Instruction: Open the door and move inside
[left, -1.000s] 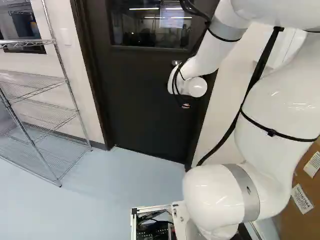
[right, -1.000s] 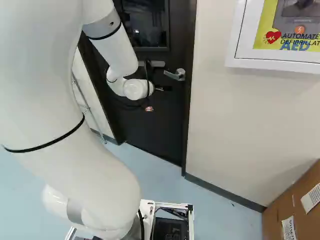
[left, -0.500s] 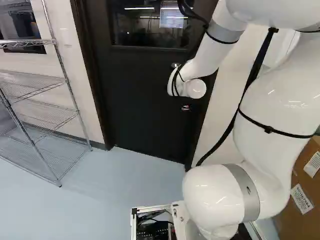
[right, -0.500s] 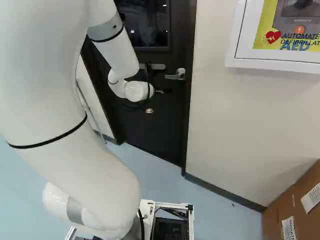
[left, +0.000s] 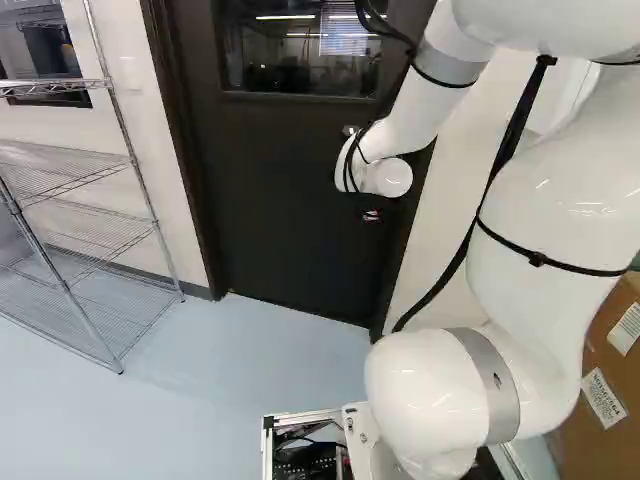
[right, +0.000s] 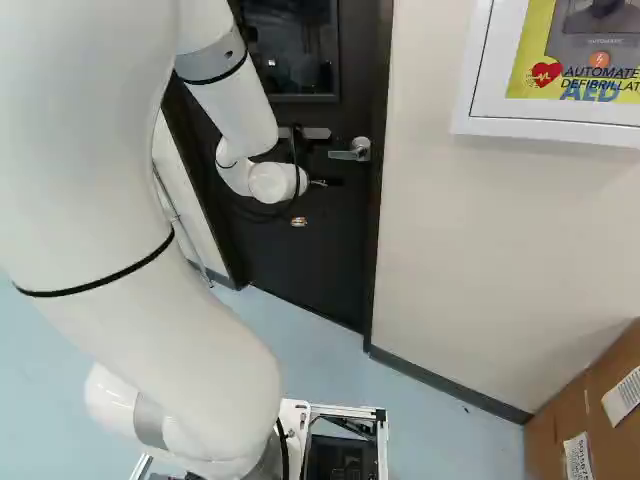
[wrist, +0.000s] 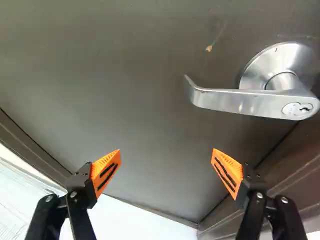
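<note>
"Dark, close to black, is the finish of the door (left: 270, 200). Condition of it?"

"Closed within its frame (left: 183, 150). A window (left: 300, 50) is set in its upper part, and the floor (left: 230, 370) runs up to its foot."

"Location of the lever handle (wrist: 235, 102)?"

"Mounted on the door, near the edge that lies at its right in the right base view. Bright metal, round rose behind, key cylinder (wrist: 298, 109) in the pivot end. The lever lies close to level, its free end bent in toward the door."

"State of the end effector (right: 299, 221)?"

"Wide open — a broad gap between the two orange pads (wrist: 102, 162). It has hold of nothing. It faces the door just below the lever, with the handle ahead of the fingers and well outside the gap between them."

"And the arm (left: 545, 210)?"

"White, stretched forward from the base, its far end in front of the door at about the height of the handle. In the base views the end effector is mostly lost against the dark door; the reading is from the wrist view."

"Surroundings?"

"Left of the door in the left base view, a wire shelving rack (left: 135, 165). Right of the door in the right base view, a white defibrillator cabinet (right: 468, 110) on the wall (right: 470, 230) and, lower down, a cardboard box (right: 548, 440)."
</note>
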